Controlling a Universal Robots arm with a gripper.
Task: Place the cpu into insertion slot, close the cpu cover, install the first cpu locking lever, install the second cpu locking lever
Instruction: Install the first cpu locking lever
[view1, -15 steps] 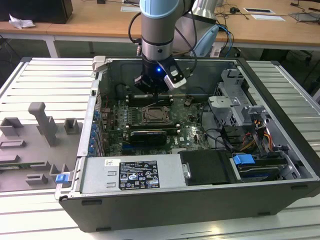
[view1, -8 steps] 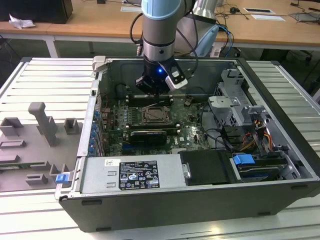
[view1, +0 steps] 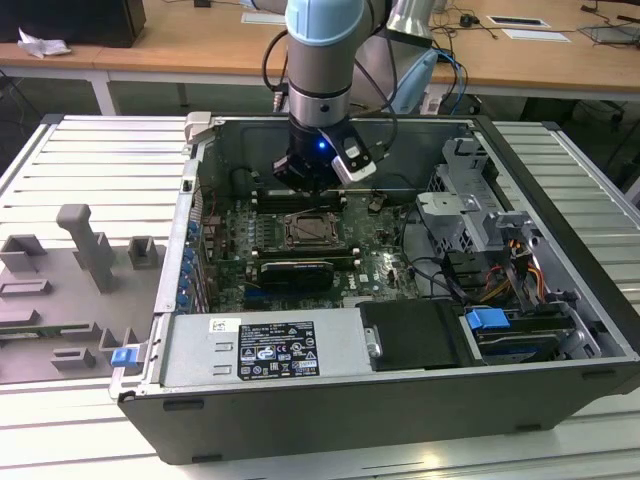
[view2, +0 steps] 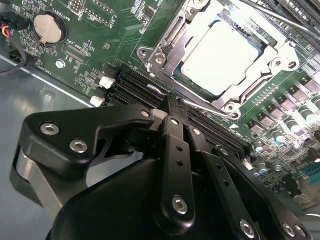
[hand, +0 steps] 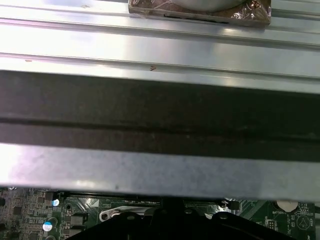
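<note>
— Where's the arm right now?

— Down inside the open computer case (view1: 560, 330), over the green motherboard (view1: 380, 255). The gripper (view1: 312, 182) hangs just behind the socket (view1: 310, 230), above the memory slots (view2: 145, 87).

— And the chip?

— Already seated. In the second wrist view the cpu (view2: 222, 57) lies flat in the socket, its pale metal top showing through the cut-out of the cover (view2: 172, 52), which lies down over it. A thin silver lever (view2: 200, 106) runs along the near edge of the socket, next to the memory slots.

— Is the gripper holding anything?

— Doesn't look like it. The jaws are together, the black fingers (view2: 175, 125) meeting at their tips right at that lever. I can't tell whether they touch it or sit just above it.

— Anything else around?

— A round coin battery (view2: 49, 27) off to one side of the board, a long black card (view1: 295, 270) in front of the socket, and grey holders (view1: 90, 250) on the ribbed desk (view1: 90, 160) at the exterior view's left.
</note>
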